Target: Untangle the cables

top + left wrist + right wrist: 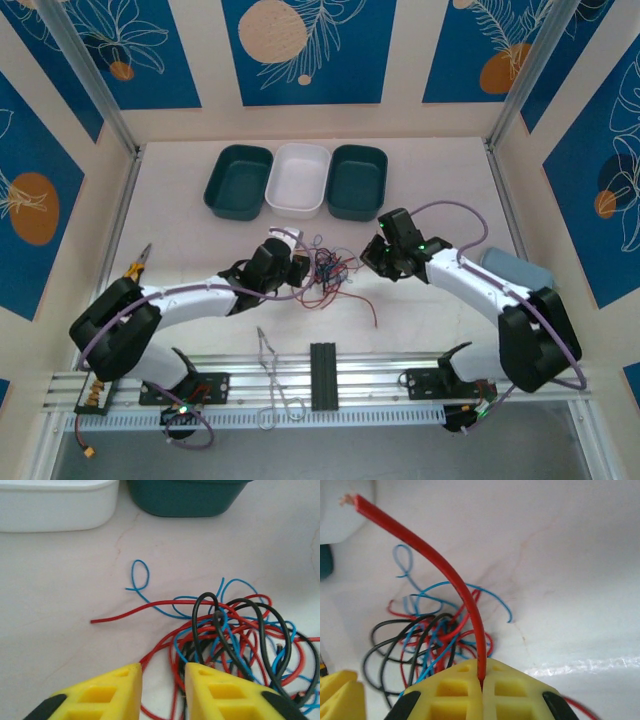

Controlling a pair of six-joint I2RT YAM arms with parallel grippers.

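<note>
**From above:** My two arms meet at mid-table over the cables, a red, black and blue knot on the table. It lies in front of a white tray flanked by green trays. My left gripper sits at the knot's left edge and my right gripper at its right.

**From my left wrist:** The yellow fingers stand apart at the near edge of the tangle. Red strands run through the gap between them, but I cannot see one being pinched. A loose red end and a small blue loop trail toward the trays.

**From my right wrist:** The jaws are pressed together on one red cable. It rises from between the fingertips and arches up over the heap, its cut end free in the air.

**Step and next move:** I judge the step in hand to be drawing out a first strand, and the sorting has barely started. The next move calls for a slow pull away from the knot. My left gripper would need to pin the rest, or the whole bundle may drag along and cinch tighter.
</note>
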